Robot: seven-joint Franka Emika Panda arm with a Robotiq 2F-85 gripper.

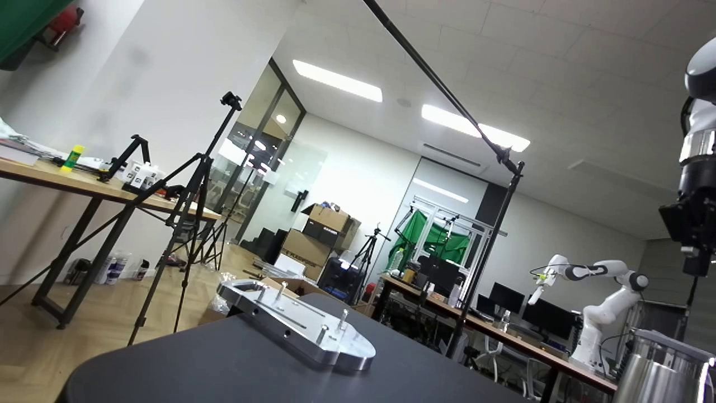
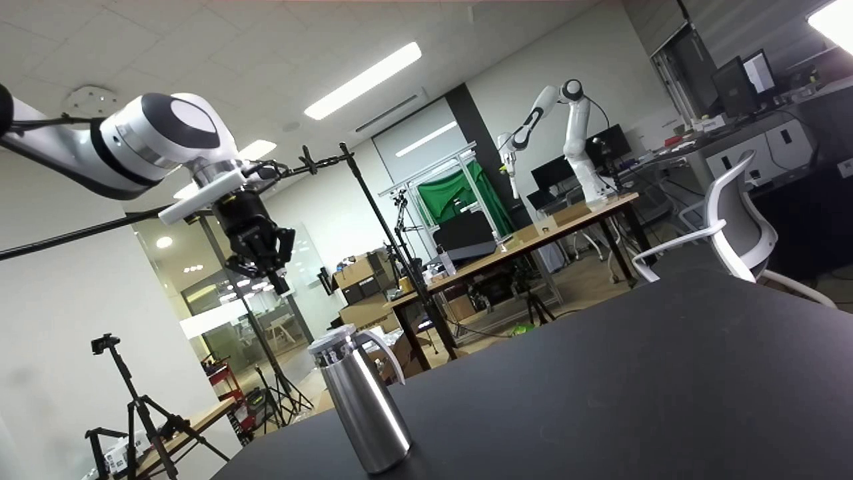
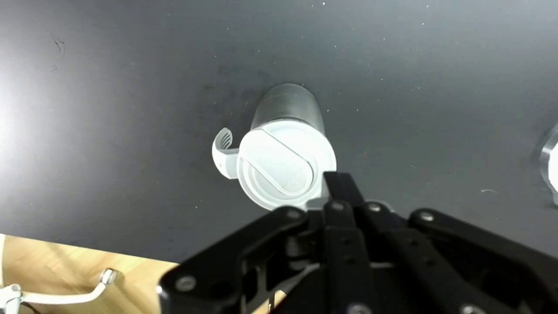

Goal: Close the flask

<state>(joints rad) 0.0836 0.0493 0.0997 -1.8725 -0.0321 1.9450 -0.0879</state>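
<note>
The flask is a shiny silver steel cylinder standing on the black table. Its wall shows in both exterior views (image 1: 660,372) (image 2: 370,413) and in the wrist view (image 3: 290,102). A whitish round lid (image 3: 279,161) with a long oblong tab lies on its top, and a pale curved handle (image 3: 226,155) sticks out to the left there. I cannot tell whether the lid is pressed fully down. My gripper (image 3: 342,187) has its fingertips together with nothing between them. In both exterior views the gripper (image 1: 698,263) (image 2: 280,283) hangs above the flask, apart from it.
A silver metal plate with upright pegs (image 1: 302,324) lies on the black table (image 2: 600,387). Part of a silver thing (image 3: 550,163) shows at the right edge of the wrist view. A white chair (image 2: 723,220) stands beyond the table's edge.
</note>
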